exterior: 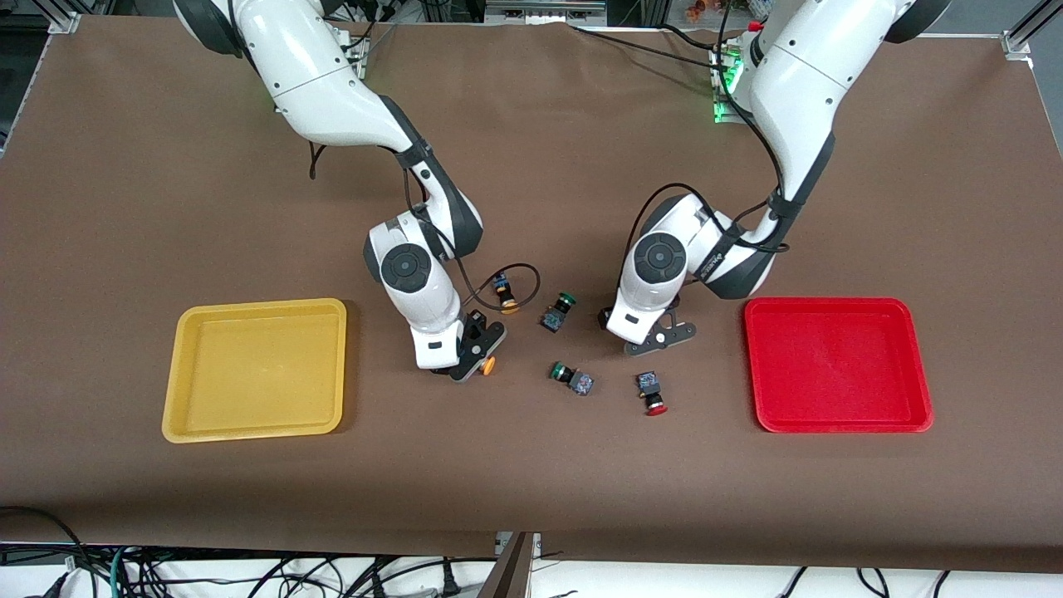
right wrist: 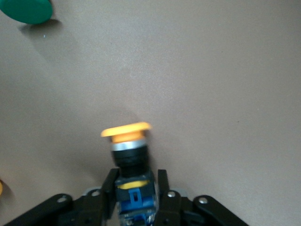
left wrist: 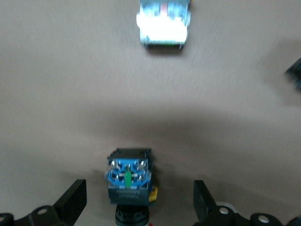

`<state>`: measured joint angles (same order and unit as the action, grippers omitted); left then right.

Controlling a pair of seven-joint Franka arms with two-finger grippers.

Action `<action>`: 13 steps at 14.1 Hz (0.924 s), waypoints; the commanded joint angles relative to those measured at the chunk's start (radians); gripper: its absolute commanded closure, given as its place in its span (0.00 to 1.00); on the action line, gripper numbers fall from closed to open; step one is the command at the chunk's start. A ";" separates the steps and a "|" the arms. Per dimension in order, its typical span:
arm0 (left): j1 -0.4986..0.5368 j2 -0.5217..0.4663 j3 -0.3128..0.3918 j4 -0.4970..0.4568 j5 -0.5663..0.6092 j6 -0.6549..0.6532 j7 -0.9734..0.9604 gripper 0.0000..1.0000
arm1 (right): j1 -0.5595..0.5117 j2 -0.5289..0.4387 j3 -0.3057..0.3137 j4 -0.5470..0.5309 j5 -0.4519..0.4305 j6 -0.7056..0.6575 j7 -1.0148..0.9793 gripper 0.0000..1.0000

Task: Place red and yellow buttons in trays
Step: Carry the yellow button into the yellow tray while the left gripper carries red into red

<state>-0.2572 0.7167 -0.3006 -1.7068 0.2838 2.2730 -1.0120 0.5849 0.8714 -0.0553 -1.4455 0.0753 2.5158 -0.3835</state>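
Observation:
My right gripper (exterior: 473, 359) is low at the table beside the yellow tray (exterior: 257, 374) and shut on a yellow-capped button (exterior: 488, 365). In the right wrist view its fingers (right wrist: 112, 181) clamp the button's blue block (right wrist: 135, 195), and the yellow cap (right wrist: 126, 131) points away. My left gripper (exterior: 656, 336) stands open beside the red tray (exterior: 835, 365). A button (left wrist: 129, 181) lies between its fingers (left wrist: 75, 197), untouched, showing only a red sliver of cap. A red button (exterior: 652, 392) lies nearer the camera. Another yellow button (exterior: 504, 295) lies between the arms.
Two green-capped buttons (exterior: 558, 310) (exterior: 571, 378) lie between the two grippers. One green cap (right wrist: 28, 9) shows in the right wrist view. Both trays hold nothing. The brown table cover stretches wide around the trays.

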 commanded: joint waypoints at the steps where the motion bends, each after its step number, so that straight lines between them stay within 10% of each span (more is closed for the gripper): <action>1: -0.002 -0.009 0.005 -0.030 0.029 0.013 -0.016 0.59 | -0.023 -0.008 0.005 0.010 0.009 -0.032 -0.025 0.94; 2: -0.008 -0.009 0.005 -0.030 0.026 0.011 -0.025 0.86 | -0.037 -0.023 0.005 0.010 0.009 -0.058 -0.041 0.95; 3: -0.014 -0.011 0.005 -0.030 0.025 0.008 -0.025 0.90 | -0.059 -0.044 0.005 0.010 0.009 -0.096 -0.082 0.95; 13: 0.188 -0.183 0.005 -0.008 0.012 -0.188 0.321 0.91 | -0.385 -0.189 -0.052 -0.053 0.015 -0.378 -0.535 0.94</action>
<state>-0.1585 0.5993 -0.2867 -1.6930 0.2870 2.1277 -0.8510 0.2548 0.6859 -0.1114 -1.4408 0.0766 2.1129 -0.8613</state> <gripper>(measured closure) 0.586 0.670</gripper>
